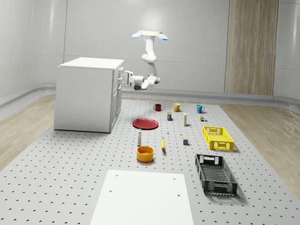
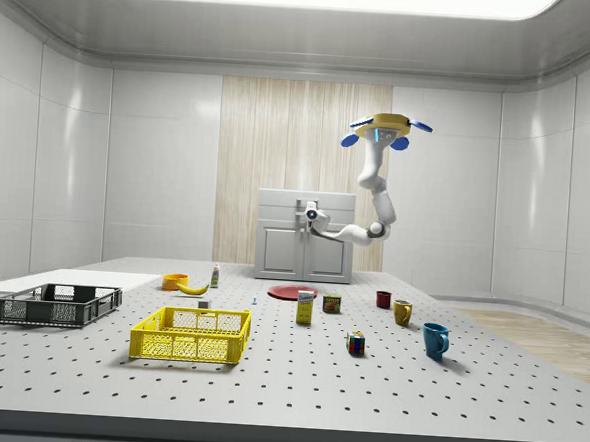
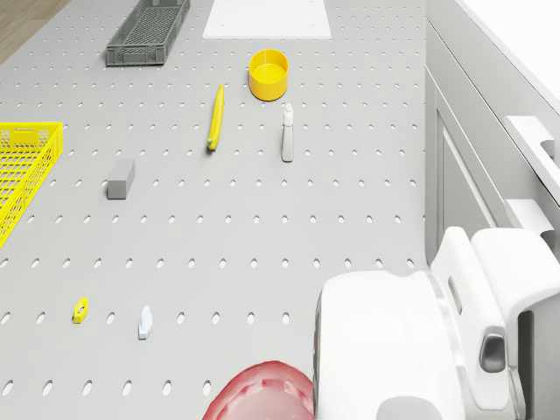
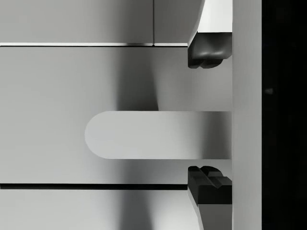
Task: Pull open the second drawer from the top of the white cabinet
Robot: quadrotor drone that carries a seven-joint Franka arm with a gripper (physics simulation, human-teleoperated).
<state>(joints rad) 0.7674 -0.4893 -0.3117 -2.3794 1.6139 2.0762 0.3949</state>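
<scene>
We hover with the drone (image 1: 150, 35) above the surface (image 1: 75, 169), just off the drawer side of the white cabinet (image 1: 85, 96), high enough that the arm (image 1: 151, 61) can hang down and bend toward the drawer fronts. The cabinet stands at the far left of the whole-scene view, near the red plate but well apart from the yellow crate (image 1: 217, 137) and the black crate (image 1: 215, 173), so nothing crowds our reach.

In the wrist view our pincer (image 4: 208, 122) faces a drawer front (image 4: 57, 115) head-on. Its fingers (image 4: 206, 50) stand wide, one on each side of the handle (image 4: 153, 134), apart from it and not yet closed on it. We judge this straddle is there so a squeeze catches the bar squarely. Seams above and below mark one drawer, which seems to be the second from the top, though we cannot confirm the count. The drawer looks shut.
</scene>
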